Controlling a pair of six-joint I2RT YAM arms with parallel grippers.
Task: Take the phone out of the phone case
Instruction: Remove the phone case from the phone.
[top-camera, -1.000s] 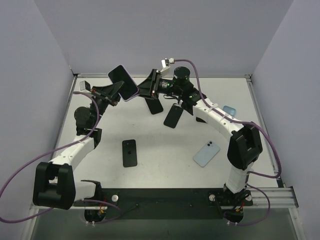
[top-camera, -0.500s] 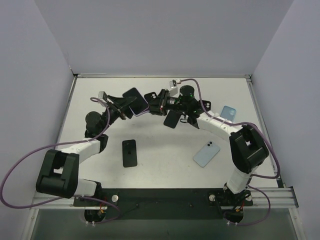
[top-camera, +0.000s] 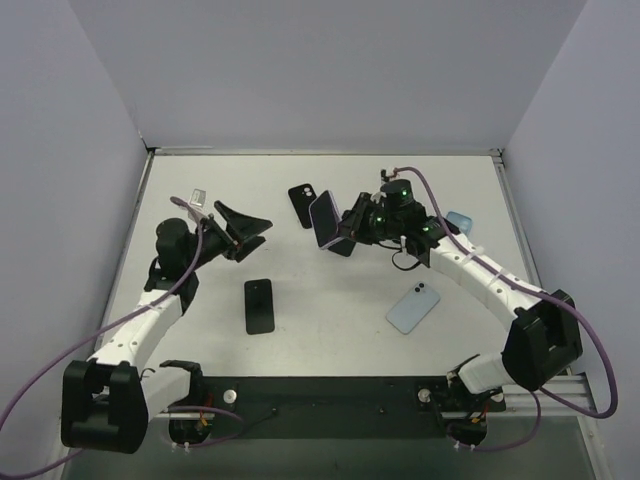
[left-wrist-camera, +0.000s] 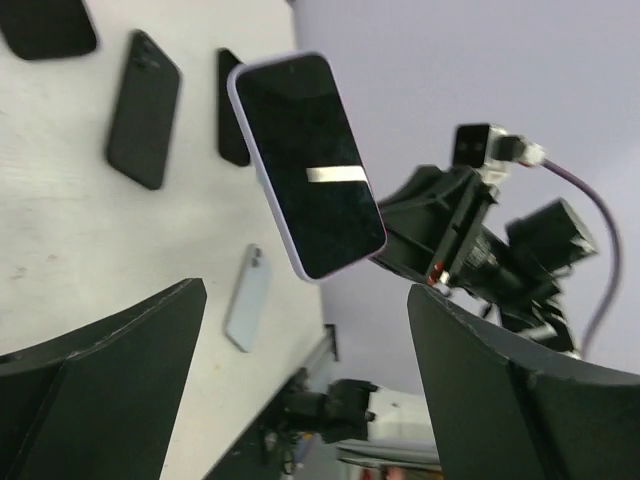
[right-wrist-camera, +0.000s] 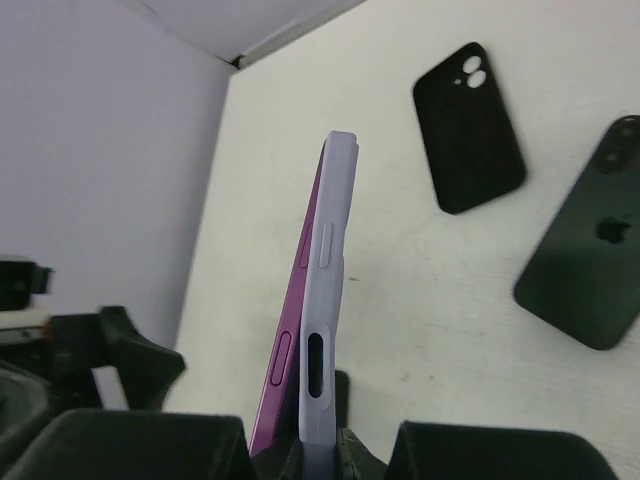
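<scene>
Above the middle of the table (top-camera: 330, 340), the right claw (right-wrist-camera: 315, 445) pinches the cased phone (left-wrist-camera: 305, 165) by one end alone; the left claw (top-camera: 252, 230) gapes wide, well apart. With so thin a hold, I reckon the phone could twist or drop once the case (right-wrist-camera: 335, 220) gets pulled.

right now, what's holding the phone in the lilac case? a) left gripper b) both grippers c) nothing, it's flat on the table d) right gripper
D: the right gripper clamps the cased phone by one end, while the left gripper is open and apart from it.
</scene>
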